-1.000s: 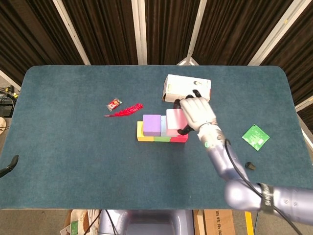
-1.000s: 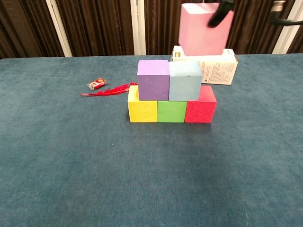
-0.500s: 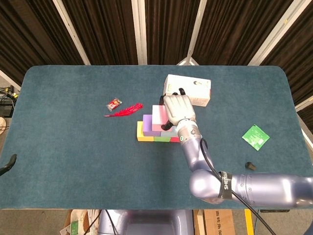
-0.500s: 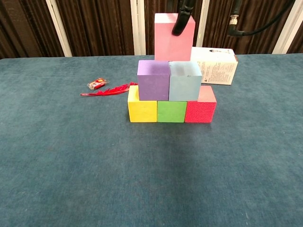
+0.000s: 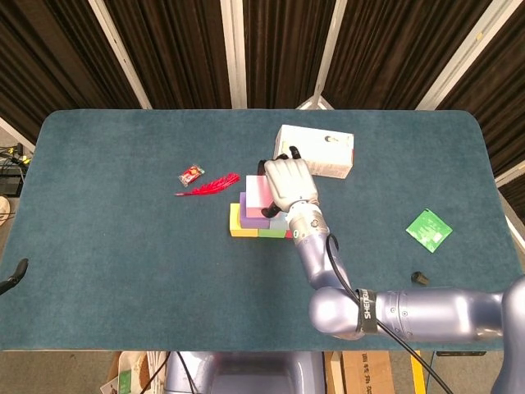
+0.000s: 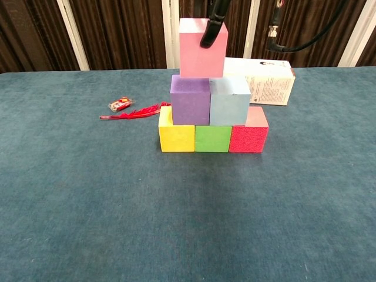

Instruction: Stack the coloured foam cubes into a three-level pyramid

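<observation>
A bottom row of yellow (image 6: 176,138), green (image 6: 212,138) and red (image 6: 248,136) cubes carries a purple cube (image 6: 190,100) and a light blue cube (image 6: 230,101). My right hand (image 5: 287,182) grips a pink cube (image 6: 201,48) from the right; one dark finger (image 6: 212,23) crosses its front face. The pink cube sits level, mostly over the purple cube and reaching past the seam to the light blue one. Whether it touches them I cannot tell. From the head view the pink cube (image 5: 257,193) shows left of the hand, which hides the right part of the stack. A dark fingertip of my left hand shows at the left edge.
A white carton (image 6: 267,82) lies just behind the stack on the right. A red feather (image 5: 209,185) and a small red wrapper (image 5: 191,174) lie to the stack's left. A green card (image 5: 428,230) and a small black piece (image 5: 419,278) sit far right.
My right hand has carried the pink cube leftward and downward, from above the red cube's side to over the purple and light blue cubes.
</observation>
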{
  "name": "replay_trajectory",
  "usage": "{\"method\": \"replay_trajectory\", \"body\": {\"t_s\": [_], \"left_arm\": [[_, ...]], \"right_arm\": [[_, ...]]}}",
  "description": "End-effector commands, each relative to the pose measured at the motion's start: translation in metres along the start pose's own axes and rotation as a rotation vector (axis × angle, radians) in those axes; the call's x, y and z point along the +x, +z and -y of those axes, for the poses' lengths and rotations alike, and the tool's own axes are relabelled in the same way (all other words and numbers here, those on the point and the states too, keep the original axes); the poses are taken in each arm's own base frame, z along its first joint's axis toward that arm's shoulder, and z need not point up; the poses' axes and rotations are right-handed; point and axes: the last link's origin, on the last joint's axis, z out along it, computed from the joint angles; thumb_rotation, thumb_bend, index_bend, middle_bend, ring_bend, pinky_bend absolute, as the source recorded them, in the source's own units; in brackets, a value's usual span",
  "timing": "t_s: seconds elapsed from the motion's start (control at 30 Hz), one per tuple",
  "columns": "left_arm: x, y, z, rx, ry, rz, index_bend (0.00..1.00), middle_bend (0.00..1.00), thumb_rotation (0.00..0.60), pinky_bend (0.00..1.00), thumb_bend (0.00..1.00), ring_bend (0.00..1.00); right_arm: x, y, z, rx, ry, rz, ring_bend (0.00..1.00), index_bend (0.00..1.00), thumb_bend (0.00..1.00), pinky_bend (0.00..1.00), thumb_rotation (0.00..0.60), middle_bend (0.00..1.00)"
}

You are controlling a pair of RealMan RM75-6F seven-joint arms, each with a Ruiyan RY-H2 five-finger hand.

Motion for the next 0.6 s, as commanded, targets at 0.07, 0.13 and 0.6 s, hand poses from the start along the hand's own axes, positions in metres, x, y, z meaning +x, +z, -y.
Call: {"method": "replay_trajectory", "body": {"t_s": [0.07, 0.13, 0.6], "left_arm": [[0.000, 0.000, 0.000, 0.003, -0.001, -0.001, 0.02, 0.00, 0.600, 0.00, 0.30, 0.00], [0.000, 0.000, 0.000, 0.004, -0.002, -0.002, 0.02, 0.00, 0.600, 0.00, 0.30, 0.00], [0.000, -0.001, -0.001, 0.003, -0.004, -0.005, 0.01, 0.00, 0.600, 0.00, 0.31, 0.00]], "right_arm": [[-0.002, 0.001, -0.001, 0.005, 0.002, 0.002, 0.21, 0.36, 0.21, 0.00, 0.600, 0.41], [-0.004, 0.002, -0.003, 0.001, -0.004, 0.005, 0.21, 0.36, 0.21, 0.00, 0.600, 0.41], [-0.008, 0.004, -0.014, -0.003, 0.004, 0.012, 0.20, 0.36, 0.21, 0.00, 0.600, 0.39]]}}
